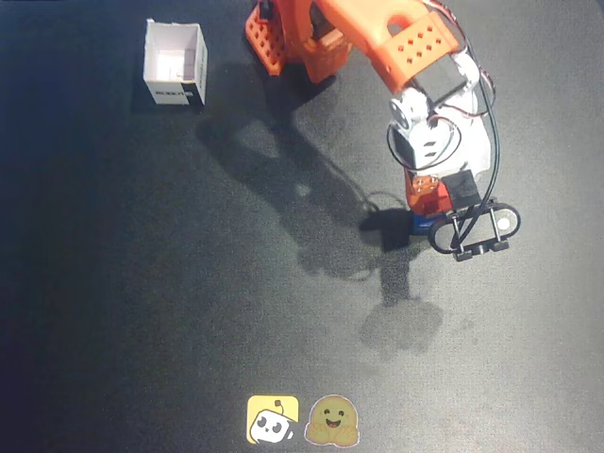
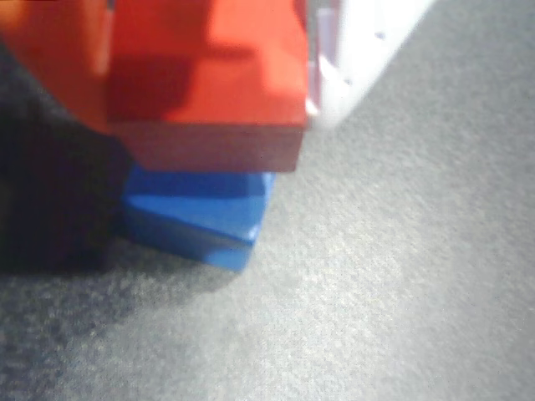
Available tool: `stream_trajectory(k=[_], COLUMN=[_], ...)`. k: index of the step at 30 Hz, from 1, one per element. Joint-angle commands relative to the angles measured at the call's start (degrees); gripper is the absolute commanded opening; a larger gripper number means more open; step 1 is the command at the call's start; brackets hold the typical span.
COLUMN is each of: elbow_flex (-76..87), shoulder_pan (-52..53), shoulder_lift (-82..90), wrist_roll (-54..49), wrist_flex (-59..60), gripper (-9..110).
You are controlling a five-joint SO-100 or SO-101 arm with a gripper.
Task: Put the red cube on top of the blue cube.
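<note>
One red cube (image 2: 209,75) and one blue cube (image 2: 201,213) are showing in the wrist view, making two cubes in all. One white open box (image 1: 175,63) is sitting near the desk's (image 1: 142,283) top-left corner in the overhead view. Two stickers are lying at the bottom edge: one yellow sticker (image 1: 273,419) and one brown sticker (image 1: 331,421). One orange arm (image 1: 377,47) is reaching in from the top edge.

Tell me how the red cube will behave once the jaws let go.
The red cube looks rigid and flat-faced, so rolling seems unlikely. It sits skewed over the blue cube in the wrist view, overhanging, so it might tip or slide. Matte faces probably help grip.
</note>
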Motion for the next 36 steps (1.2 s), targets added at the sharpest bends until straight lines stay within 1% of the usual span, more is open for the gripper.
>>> stream_trajectory(k=[1,36], elbow_flex=[-0.35,2.81], shoulder_pan=[-0.09,0.97], shoulder_lift=[0.97,-0.09], wrist_roll=[0.18,2.90], wrist_flex=[-1.14,-5.45], gripper=[6,7])
